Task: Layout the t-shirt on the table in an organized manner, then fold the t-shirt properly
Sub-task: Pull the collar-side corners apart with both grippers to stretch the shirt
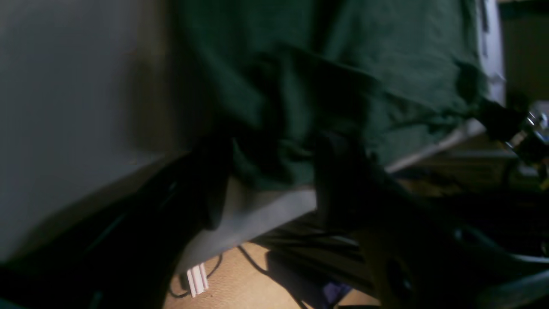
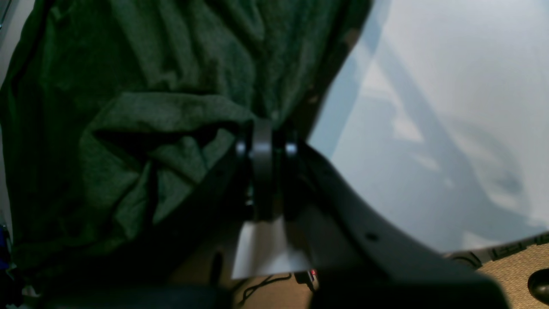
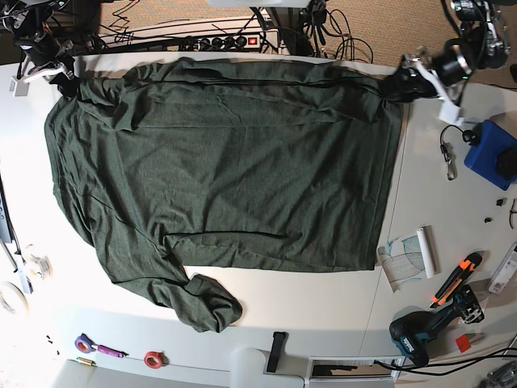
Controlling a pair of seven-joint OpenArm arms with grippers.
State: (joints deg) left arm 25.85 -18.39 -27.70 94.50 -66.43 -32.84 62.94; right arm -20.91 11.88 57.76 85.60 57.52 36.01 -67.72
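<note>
Right claw (image 2: 263, 133) sits at the far left of the base view, pressed together on a pinch of the dark green cotton t-shirt (image 2: 128, 128) at one far corner. Left claw (image 1: 274, 171) straddles a bunch of cloth at the other far corner; too dark & blurred to tell if it grips. Shirt lies spread over the white table (image 3: 323, 307), mostly flat, w/ one crumpled sleeve (image 3: 206, 303) at the near edge. Judgement: layout step, nearly done. Pull both corners apart evenly, keep tension level, lower w/o dragging, then flatten that sleeve. No legible writing or brand anywhere.
</note>
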